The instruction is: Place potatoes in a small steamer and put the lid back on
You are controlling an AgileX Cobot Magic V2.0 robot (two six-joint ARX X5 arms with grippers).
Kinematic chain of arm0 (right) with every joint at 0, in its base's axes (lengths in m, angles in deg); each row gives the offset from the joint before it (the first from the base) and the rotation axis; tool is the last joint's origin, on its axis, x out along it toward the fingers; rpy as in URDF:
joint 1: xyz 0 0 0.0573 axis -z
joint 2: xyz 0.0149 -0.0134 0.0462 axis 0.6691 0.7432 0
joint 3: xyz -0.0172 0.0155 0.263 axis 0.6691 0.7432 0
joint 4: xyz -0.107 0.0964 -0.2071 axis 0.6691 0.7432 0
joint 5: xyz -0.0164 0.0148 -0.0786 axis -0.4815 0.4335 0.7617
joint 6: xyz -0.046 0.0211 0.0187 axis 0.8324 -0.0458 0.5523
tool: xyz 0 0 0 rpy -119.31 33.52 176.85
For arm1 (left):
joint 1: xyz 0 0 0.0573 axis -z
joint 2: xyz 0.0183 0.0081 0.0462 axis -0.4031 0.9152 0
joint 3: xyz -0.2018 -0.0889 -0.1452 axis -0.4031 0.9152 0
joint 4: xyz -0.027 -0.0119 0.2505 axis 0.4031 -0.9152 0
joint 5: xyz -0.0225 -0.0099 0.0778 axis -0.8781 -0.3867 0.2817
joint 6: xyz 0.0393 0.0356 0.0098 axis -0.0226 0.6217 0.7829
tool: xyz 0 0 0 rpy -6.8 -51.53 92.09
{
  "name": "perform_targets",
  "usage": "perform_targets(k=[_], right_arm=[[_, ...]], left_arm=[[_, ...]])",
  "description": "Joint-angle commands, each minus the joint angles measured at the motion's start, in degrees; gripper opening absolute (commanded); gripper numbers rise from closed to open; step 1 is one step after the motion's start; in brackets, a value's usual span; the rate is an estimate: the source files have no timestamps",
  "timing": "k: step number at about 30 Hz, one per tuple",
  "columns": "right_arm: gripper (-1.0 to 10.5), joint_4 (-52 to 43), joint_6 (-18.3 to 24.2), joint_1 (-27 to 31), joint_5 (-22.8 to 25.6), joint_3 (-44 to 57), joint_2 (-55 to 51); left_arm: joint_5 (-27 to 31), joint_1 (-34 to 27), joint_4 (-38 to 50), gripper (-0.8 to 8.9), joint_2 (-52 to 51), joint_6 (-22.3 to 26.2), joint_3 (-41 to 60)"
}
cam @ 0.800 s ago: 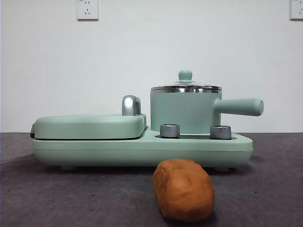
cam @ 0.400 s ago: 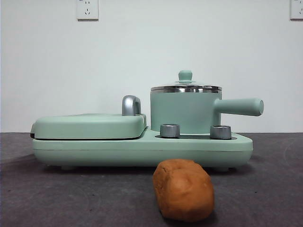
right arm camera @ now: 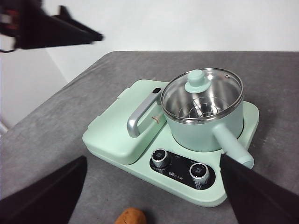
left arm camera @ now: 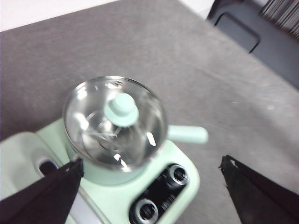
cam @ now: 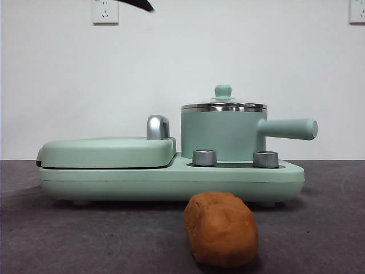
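lid (left arm camera: 116, 122): clear glass dome, steel rim | potato (cam: 221, 229): matte, bumpy | left pincer (left arm camera: 149, 191) wide | right pincer (right arm camera: 154, 196) wide

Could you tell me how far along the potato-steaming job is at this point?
Nothing looks done yet. The lid sits on the small steamer, and the potato lies on the table in front of the appliance. The left claw hangs open above the lid. Left: lift the lid, load the potato, replace the lid.

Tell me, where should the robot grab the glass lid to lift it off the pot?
Probably the little green knob at the middle of the lid, coming straight down from above. It sticks up, while the lid's steel rim sits flat on the small steamer.
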Motion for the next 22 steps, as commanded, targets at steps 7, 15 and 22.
perform_targets(k=[7, 15, 22], right_arm=[[4.6, -0.6, -0.6, -0.2, -0.1, -1.0, 0.4], [4.6, -0.6, -0.6, -0.2, -0.1, -1.0, 0.4], [4.6, -0.5, -0.6, -0.2, -0.1, -1.0, 0.4]], left_arm=[[6.7, 5.0, -0.1, 4.70, 15.3, 4.6, -13.6], [8.3, 6.4, 0.8, 4.70, 24.4, 6.4, -19.5], [8.9, 6.4, 4.8, 4.68, 29.3, 7.9, -19.5]])
